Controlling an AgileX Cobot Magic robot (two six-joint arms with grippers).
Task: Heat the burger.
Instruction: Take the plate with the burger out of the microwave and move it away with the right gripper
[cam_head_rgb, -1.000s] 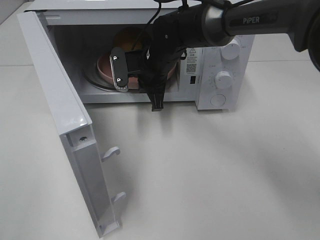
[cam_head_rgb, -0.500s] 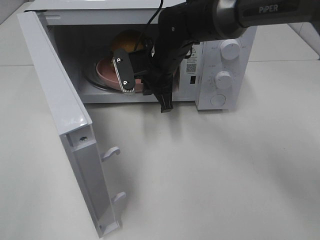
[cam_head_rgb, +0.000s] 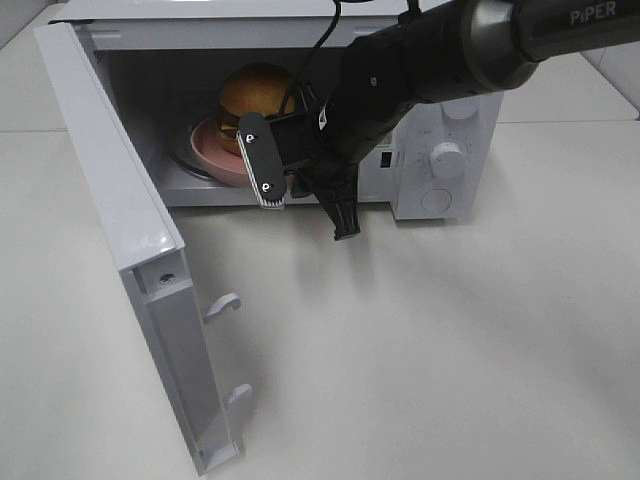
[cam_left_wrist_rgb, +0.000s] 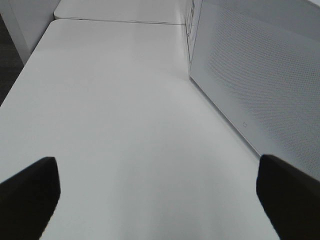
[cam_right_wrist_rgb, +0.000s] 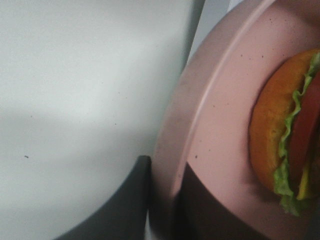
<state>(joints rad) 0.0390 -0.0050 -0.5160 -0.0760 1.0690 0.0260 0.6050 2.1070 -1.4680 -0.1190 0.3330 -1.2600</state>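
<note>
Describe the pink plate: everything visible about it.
The pink plate is round, matte and pale pink with a raised rim and faint dark specks, ceramic-looking. It lies flat inside the open microwave, on the turntable. The burger sits on it, bun up, with lettuce and tomato showing at the side. In the right wrist view the right gripper's dark fingers straddle its rim, apparently gripping it. Its near edge is partly hidden by the right gripper.

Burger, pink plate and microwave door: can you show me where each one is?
burger (cam_head_rgb: 256, 88), high outside view, top of the bun.
pink plate (cam_head_rgb: 207, 141), high outside view, left rim.
microwave door (cam_head_rgb: 110, 190), high outside view, inner face of the open door.
</note>
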